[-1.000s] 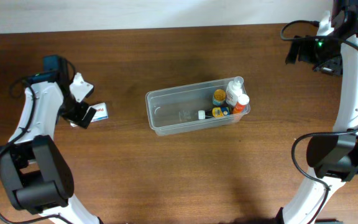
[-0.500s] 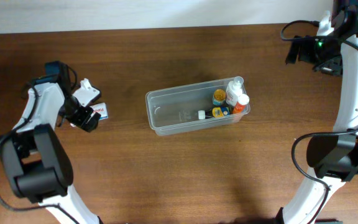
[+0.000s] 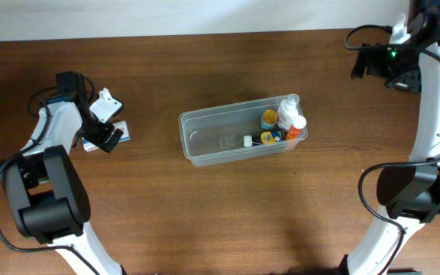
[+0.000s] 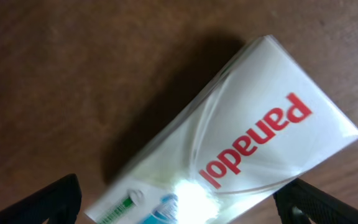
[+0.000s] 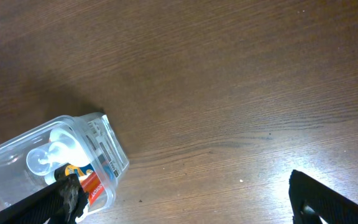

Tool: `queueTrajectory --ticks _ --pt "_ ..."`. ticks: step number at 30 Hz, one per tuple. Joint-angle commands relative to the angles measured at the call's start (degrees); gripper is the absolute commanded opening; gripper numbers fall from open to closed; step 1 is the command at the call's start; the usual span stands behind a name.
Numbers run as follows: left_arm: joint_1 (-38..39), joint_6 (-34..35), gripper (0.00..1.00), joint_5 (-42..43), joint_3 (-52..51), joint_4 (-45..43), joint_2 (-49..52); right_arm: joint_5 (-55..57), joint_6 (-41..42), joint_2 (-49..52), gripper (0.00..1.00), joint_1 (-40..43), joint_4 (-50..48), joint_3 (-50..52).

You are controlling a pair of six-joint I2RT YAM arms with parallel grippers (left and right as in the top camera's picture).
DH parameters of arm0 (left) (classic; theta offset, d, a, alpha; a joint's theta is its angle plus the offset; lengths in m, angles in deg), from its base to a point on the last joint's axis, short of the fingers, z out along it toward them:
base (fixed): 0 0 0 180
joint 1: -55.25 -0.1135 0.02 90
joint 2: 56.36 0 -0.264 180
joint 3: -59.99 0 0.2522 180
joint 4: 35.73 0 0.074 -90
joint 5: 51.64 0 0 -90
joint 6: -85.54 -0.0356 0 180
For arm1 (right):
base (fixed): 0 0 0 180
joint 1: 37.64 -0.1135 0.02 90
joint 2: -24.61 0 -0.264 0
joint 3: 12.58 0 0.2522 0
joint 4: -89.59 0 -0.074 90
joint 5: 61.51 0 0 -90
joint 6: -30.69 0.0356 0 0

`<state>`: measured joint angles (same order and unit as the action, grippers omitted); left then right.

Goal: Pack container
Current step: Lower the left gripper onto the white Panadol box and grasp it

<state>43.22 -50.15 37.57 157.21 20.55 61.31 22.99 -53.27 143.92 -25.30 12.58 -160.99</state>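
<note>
Container [image 3: 208, 139]: bench centre, bottles [image 3: 285, 121] inside. Panadol box [image 4: 241, 137]: near left edge; left pincer [image 3: 104, 122] released astride it; advise centring before clenching. Right pincer [image 5: 191, 205] released.

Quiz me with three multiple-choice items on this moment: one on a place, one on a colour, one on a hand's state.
1. At which end of the container do the bottles stand?
A. the left arm's end
B. the middle
C. the right arm's end

2. What colour is the big word on the box?
A. red
B. blue
C. black

3. How is the left hand?
A. shut on a bottle
B. open, with the box between its fingers
C. shut on the box

Key:
1 C: the overhead view shows them bunched at that end.
2 A: the left wrist view shows red letters.
3 B: in the left wrist view, the fingertips sit far apart on either side of the box.
</note>
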Motion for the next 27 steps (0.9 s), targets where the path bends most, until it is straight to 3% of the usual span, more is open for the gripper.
queueTrajectory --ticks 1,19,27 --pt "0.0 -1.2 0.99 0.4 -0.3 -1.2 1.5 -0.3 0.4 -1.6 0.98 0.1 -0.1 -1.0" --pt "0.2 -1.1 1.0 4.6 -0.3 -3.8 4.1 -0.3 0.5 -1.6 0.98 0.1 -0.1 -1.0" --pt "0.3 3.7 0.99 6.0 -0.3 -3.0 4.5 -0.3 0.5 -1.6 0.98 0.1 -0.1 -1.0"
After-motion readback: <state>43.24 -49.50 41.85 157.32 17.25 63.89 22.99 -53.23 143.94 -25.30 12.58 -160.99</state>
